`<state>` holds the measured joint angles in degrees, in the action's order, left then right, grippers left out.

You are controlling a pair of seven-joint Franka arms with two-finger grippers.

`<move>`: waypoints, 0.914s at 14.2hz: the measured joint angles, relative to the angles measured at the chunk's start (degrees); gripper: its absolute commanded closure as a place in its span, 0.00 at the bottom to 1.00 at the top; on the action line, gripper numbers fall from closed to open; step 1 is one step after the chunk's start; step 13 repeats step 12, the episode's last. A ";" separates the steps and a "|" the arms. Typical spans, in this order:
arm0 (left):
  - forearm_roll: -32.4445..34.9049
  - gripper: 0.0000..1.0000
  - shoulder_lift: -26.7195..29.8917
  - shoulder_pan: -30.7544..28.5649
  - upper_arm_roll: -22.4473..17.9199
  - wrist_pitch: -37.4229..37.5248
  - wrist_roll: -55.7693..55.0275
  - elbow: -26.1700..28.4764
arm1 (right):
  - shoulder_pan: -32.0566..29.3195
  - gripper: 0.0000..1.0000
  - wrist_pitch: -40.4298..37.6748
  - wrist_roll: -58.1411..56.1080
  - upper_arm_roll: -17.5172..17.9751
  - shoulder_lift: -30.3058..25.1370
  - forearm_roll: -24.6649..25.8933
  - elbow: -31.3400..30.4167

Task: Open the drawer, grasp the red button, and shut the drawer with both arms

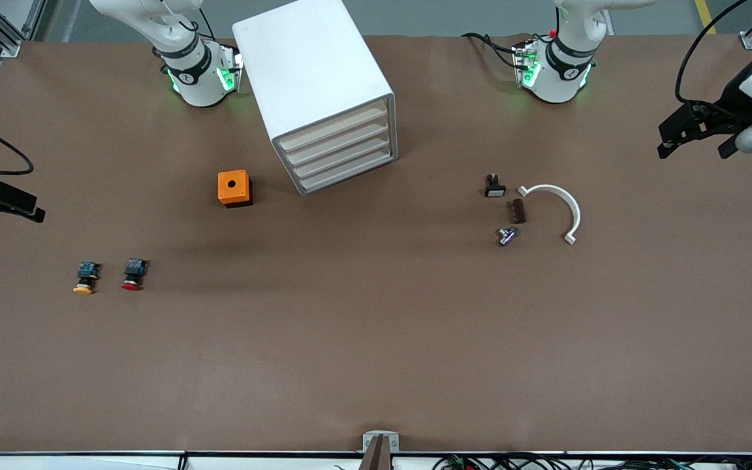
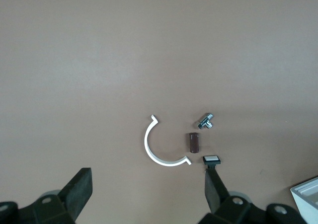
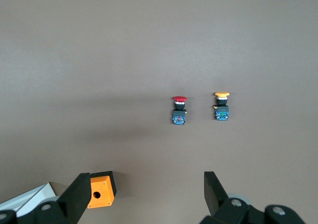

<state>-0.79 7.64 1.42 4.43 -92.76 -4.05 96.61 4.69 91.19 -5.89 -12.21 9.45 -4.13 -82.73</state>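
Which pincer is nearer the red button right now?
Right. The right pincer hangs open at the right arm's end of the table, where the red button lies. The left pincer, open too, hangs at the left arm's end.

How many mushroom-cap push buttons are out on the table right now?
2: the red-capped button and the orange-yellow-capped button lie side by side toward the right arm's end. The closed drawers could hide more.
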 measured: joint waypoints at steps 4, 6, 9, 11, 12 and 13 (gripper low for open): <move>0.05 0.00 -0.12 1.81 -1.39 -0.10 0.00 -0.08 | 0.09 0.00 -0.02 0.00 0.09 0.02 -0.03 0.10; 0.06 0.00 -1.11 1.81 -1.88 -0.49 0.02 -1.00 | 0.47 0.00 -0.01 0.00 0.13 0.02 -0.04 0.25; 0.07 0.00 -3.38 1.80 -2.23 -0.71 0.02 -2.97 | 0.82 0.00 -0.03 0.00 0.13 -0.25 -0.02 0.50; 0.07 0.00 -4.27 1.80 -2.24 -0.77 -0.01 -3.84 | 0.93 0.00 -0.12 0.00 0.11 -1.18 -0.01 0.25; 0.07 0.00 -4.42 1.79 -2.30 -0.78 -0.04 -4.02 | 1.12 0.00 -0.23 -0.01 0.10 -2.00 -0.01 -0.31; 0.07 0.00 -4.42 1.79 -2.30 -0.78 -0.04 -4.02 | 1.12 0.00 -0.23 -0.01 0.10 -2.00 -0.01 -0.31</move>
